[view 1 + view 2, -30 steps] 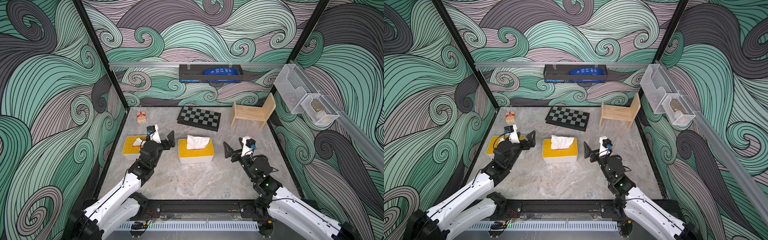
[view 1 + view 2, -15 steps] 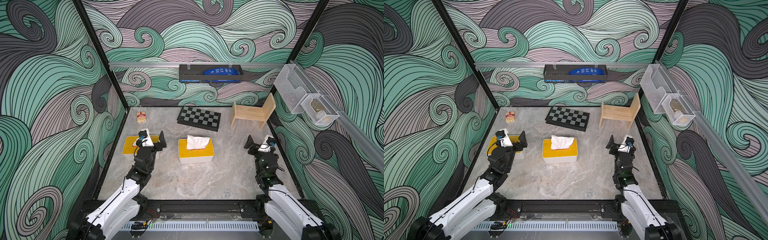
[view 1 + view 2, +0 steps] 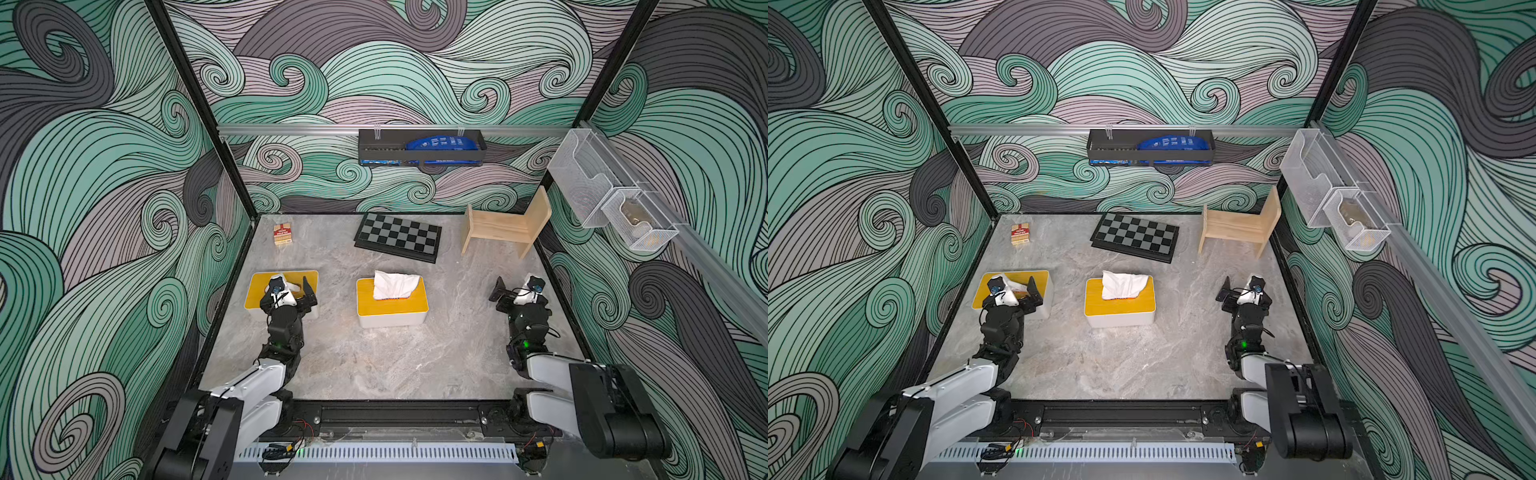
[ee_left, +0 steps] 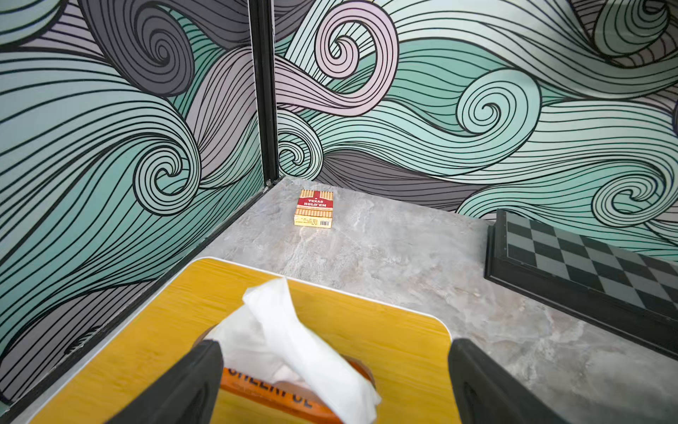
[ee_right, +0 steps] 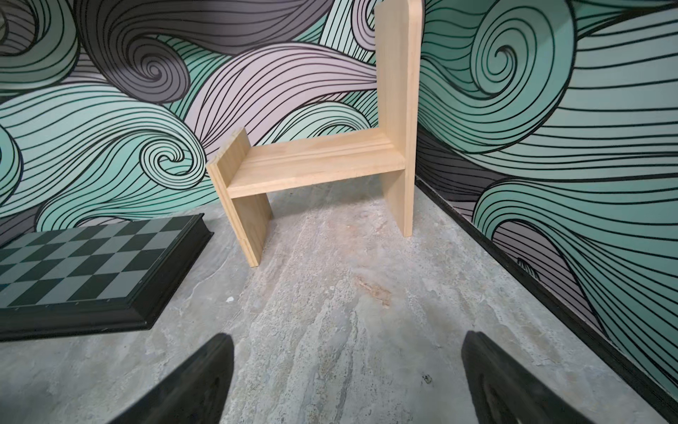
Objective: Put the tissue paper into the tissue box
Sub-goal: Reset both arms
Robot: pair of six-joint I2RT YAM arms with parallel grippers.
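Tissue paper (image 4: 286,330) juts from the tissue box (image 4: 385,323) between our open left fingers (image 4: 190,378), while our right fingers (image 5: 198,378), also open, hang well apart.

Robot laboratory test cell. It is identified by wave-printed walls (image 3: 374,83) framed by black posts (image 3: 199,108), a marble-look tabletop (image 3: 374,365) fronted by a mounting rail (image 3: 395,415), and unrelated props. A card box (image 3: 282,233) is laid ahead of the left gripper (image 3: 293,286) jaws. A chessboard (image 3: 398,242) and wooden stand (image 3: 505,226) are laid ahead of the right gripper (image 3: 515,291) jaws.
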